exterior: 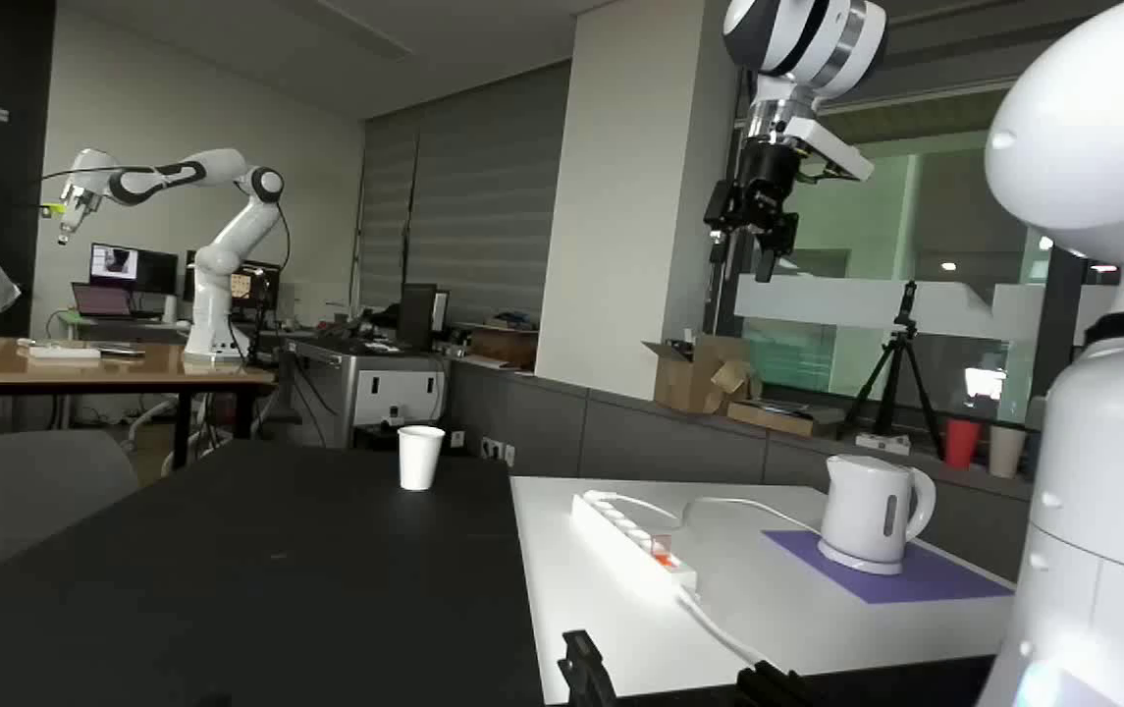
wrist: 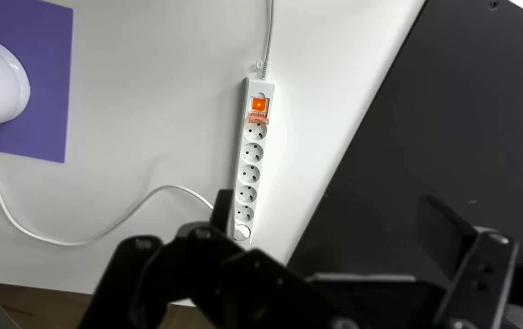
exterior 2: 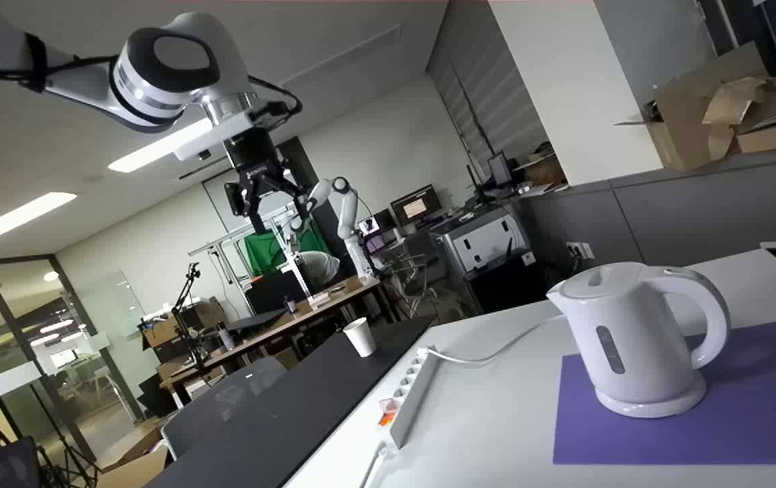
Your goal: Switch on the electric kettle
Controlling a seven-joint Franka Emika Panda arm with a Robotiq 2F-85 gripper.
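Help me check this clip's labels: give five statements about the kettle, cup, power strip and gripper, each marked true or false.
1. The electric kettle stands on a purple sheet. True.
2. The white paper cup lies on its side. False: it stands upright on the black tabletop.
3. The gripper is open. True.
4. Nothing is plugged into the power strip. False: a white plug sits at the end opposite the orange switch.
5. The gripper touches the electric kettle. False: they are apart.
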